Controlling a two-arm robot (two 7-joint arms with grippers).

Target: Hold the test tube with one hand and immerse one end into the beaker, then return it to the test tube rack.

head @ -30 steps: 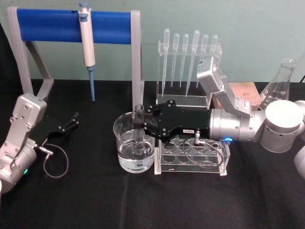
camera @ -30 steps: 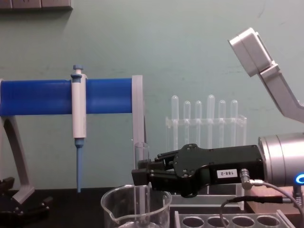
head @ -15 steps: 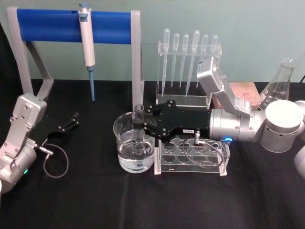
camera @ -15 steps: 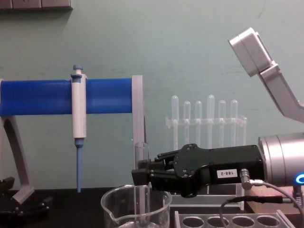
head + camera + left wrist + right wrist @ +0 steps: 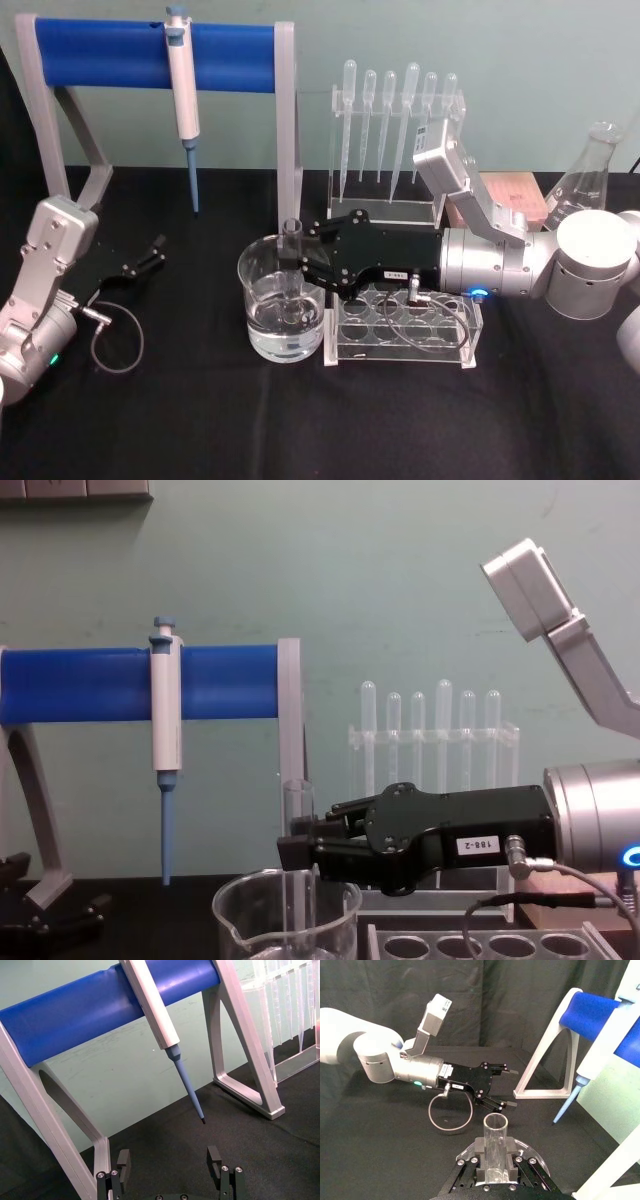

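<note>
The test tube stands upright in the beaker, its lower end in water, just left of the test tube rack on the black surface. The right claw clamps it below the rim. Nothing has moved in the last second. The dip looks complete, and the return to the rack is likely next. The left claw rests wide open, well to the left.
</note>
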